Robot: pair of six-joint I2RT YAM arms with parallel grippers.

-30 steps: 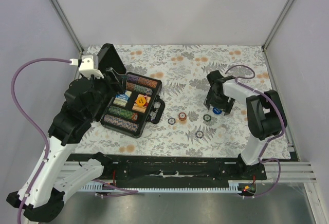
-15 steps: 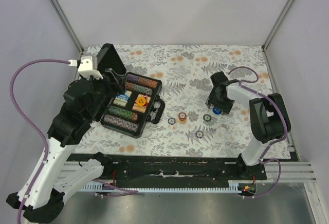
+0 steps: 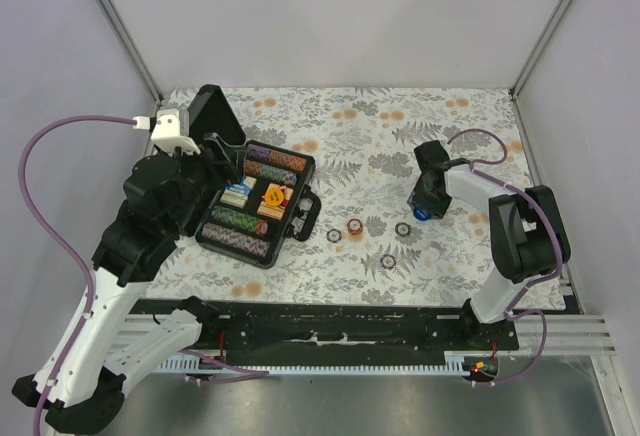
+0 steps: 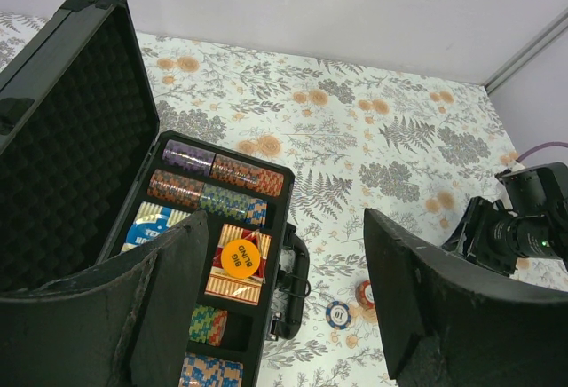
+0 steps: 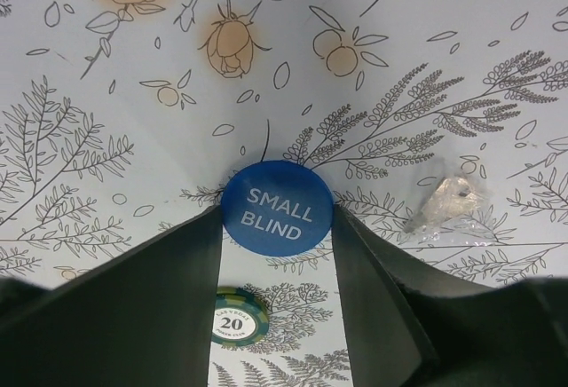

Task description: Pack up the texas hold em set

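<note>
Squarely between the right gripper's fingers sits the blue small blind button. The two black tips stand against its rim on either side, so the jaws look clenched on it, while the disc lies flat on the floral cloth. Just below it in the right wrist view lies a green chip marked 20, and a scrap of clear plastic lies to its right.

In the top view this grip is at centre right, well apart from the open briefcase at centre left. Three more loose chips lie scattered between the two.

The left gripper hangs over the briefcase with its jaws spread wide and nothing in them. Below it are rows of coloured chips and an orange big blind button.

The step in hand seems to be picking up the loose button. The next move calls for a straight lift, as a thin disc pinched at its edge may slip. It then has to travel left to a free slot in the tray.
</note>
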